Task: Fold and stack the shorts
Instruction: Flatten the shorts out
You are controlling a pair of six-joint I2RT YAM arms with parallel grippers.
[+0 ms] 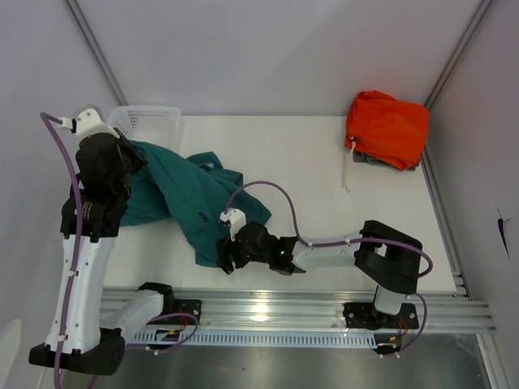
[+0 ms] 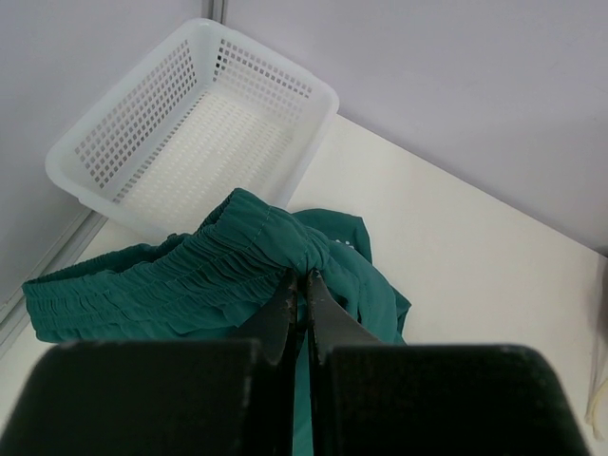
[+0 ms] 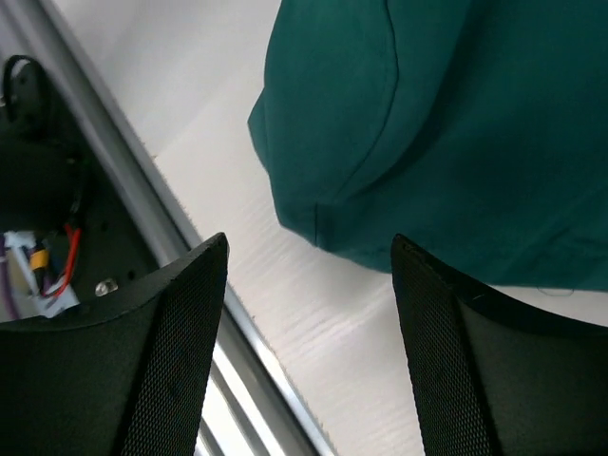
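Right gripper [image 3: 309, 245] sits low at the near edge of the desk [image 1: 308, 162], jaws spread with nothing between them, over the near hem corner of the shorts [image 3: 456, 123]. The shorts hang from the raised left gripper, their lower part on the left half of the desk, running from that corner back and left toward the white perforated basket [image 2: 275, 66]. Left gripper [image 2: 302, 277] is farther back, jaws pressed together and pinching a bunch of the gathered elastic waistband. Fabric is teal-green, thin, with a stitched hem; no drawstring shows. Judgement: light and limp, it will sag and crease when lifted and probably slide easily on the smooth desk. Best holds are likely the stitched hem corners and the thicker waistband. An orange folded garment [image 1: 388, 126] rests at the far right corner.
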